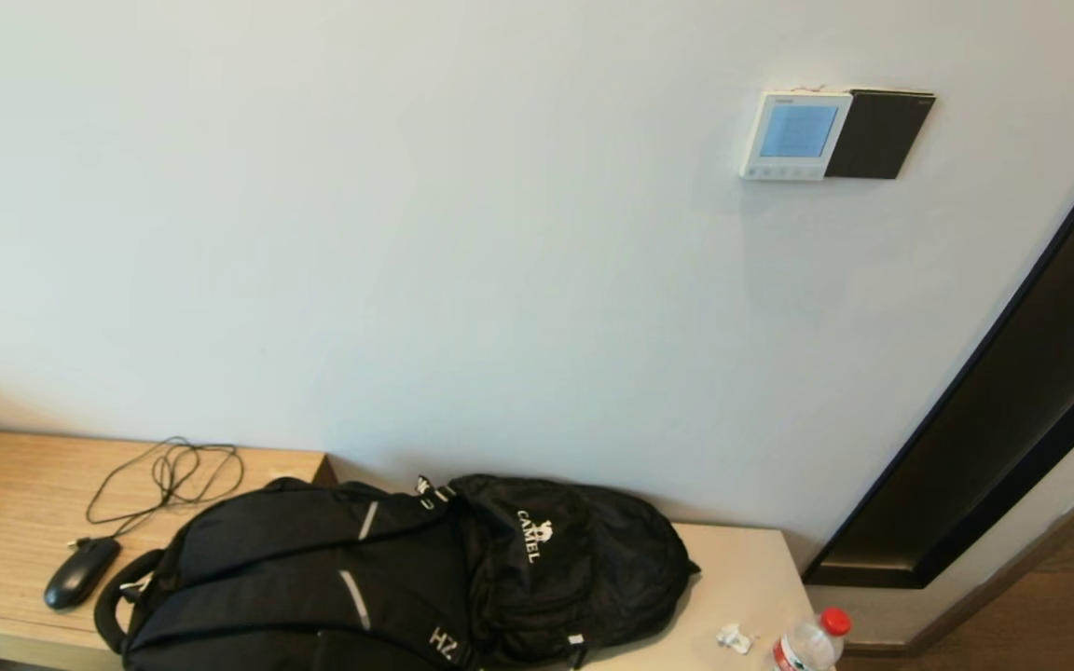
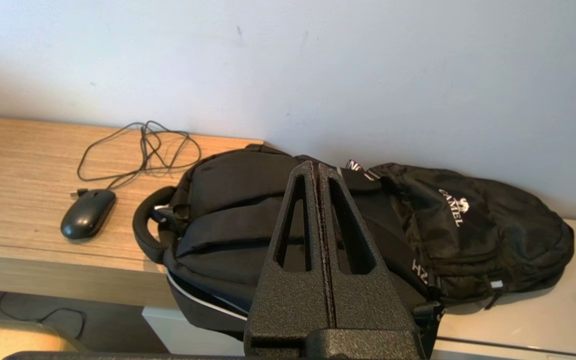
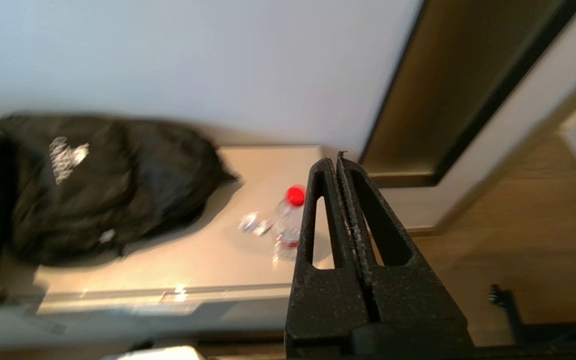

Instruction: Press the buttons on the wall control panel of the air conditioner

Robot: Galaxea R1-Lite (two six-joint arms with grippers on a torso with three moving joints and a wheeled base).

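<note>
The white wall control panel (image 1: pixel 795 134) hangs high on the wall at the upper right of the head view, with a light-blue screen. Its row of tiny pale buttons (image 1: pixel 779 171) runs along the bottom strip. Neither gripper shows in the head view. My left gripper (image 2: pixel 316 167) is shut and empty, in front of the black backpack (image 2: pixel 348 235). My right gripper (image 3: pixel 335 161) is shut and empty, in front of the bench end by the bottle (image 3: pixel 288 222). The panel is out of both wrist views.
A glossy black plate (image 1: pixel 880 134) adjoins the panel's right side. Below stand a wooden desk (image 1: pixel 6 503) with a black mouse (image 1: pixel 80 571) and cable, a pale bench (image 1: pixel 742 578) with the backpack (image 1: pixel 406 578), a crumpled wrapper (image 1: pixel 733 638) and a red-capped bottle (image 1: pixel 812 643). A dark door frame (image 1: pixel 1012 401) stands right.
</note>
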